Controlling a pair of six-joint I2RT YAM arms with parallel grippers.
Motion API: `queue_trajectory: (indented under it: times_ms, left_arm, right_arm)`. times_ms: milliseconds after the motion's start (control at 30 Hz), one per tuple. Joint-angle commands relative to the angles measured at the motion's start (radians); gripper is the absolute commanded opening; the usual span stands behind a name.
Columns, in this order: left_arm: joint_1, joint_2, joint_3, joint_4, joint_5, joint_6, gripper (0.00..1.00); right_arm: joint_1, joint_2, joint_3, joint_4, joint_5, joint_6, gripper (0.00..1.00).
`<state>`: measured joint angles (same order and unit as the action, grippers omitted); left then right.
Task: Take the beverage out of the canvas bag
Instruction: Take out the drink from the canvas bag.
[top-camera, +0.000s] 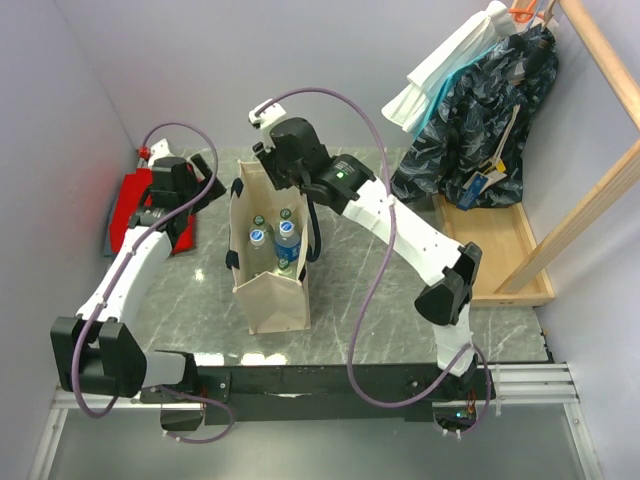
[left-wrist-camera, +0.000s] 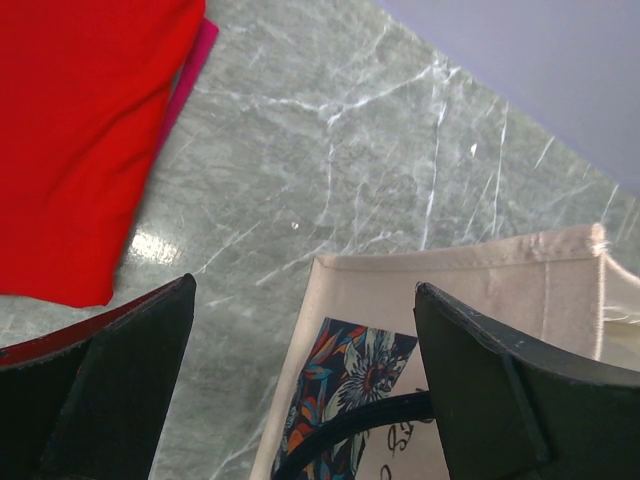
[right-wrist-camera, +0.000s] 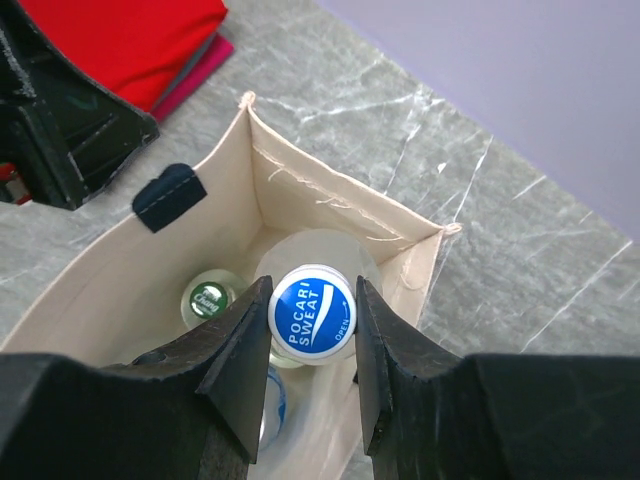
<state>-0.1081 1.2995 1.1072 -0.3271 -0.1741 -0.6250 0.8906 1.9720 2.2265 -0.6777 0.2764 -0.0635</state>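
Beige canvas walls close in around the right gripper (right-wrist-camera: 311, 300), which is lifting up out of the tall boxy canvas bag (top-camera: 272, 295) and is clamped on the clear plastic beverage bottle with the blue-and-white Pocari Sweat cap (right-wrist-camera: 312, 322), one black finger pressed to each side of the cap. The grasp looks made and the lift under way, since the bottle sits well above the others in the bag. The next move calls for a continued straight upward pull that keeps the fingers off the bag's walls. Just beside the held bottle stands a green-capped bottle (right-wrist-camera: 208, 297), which a tilted pull could knock. A dark navy strap handle (top-camera: 313, 228) hangs at the bag's side near the wrist and could snag. The left gripper (left-wrist-camera: 305, 390) hovers with its fingers spread wide beside the bag's outer wall, holding nothing, so the light bag may ride up with the bottle. Beyond it a red folded cloth (left-wrist-camera: 80, 130) lies on the grey marbled tabletop (left-wrist-camera: 350, 150), and a wooden rack of hung garments (top-camera: 480, 140) stands well apart at the far right.
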Motion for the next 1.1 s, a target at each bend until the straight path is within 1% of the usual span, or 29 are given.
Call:
queue_trajectory:
  times_ms: [0,133,333,567,700,1067]
  left_arm:
    - [-0.002,-0.043,0.003,0.007,-0.051,-0.047,0.96]
    - [-0.002,-0.054,0.006,-0.006,-0.062,-0.054,0.96]
    - [-0.002,-0.080,-0.013,0.000,-0.059,-0.028,0.96]
    - [-0.002,-0.091,-0.027,0.014,-0.048,-0.027,0.96]
    - [-0.002,-0.098,-0.032,0.017,-0.048,-0.022,0.96]
    - [-0.002,-0.097,-0.033,0.026,-0.036,-0.022,0.96]
  right_arm:
    - [0.018,-0.139,0.064,0.130,0.029,-0.032,0.00]
    - [0.030,-0.153,0.079,0.126,0.047,-0.038,0.00]
    - [0.056,-0.188,0.079,0.119,0.079,-0.056,0.00]
    - [0.080,-0.257,0.038,0.151,0.115,-0.065,0.00]
    - [0.113,-0.298,0.024,0.165,0.164,-0.093,0.00]
    - [0.151,-0.404,-0.039,0.227,0.263,-0.130,0.00]
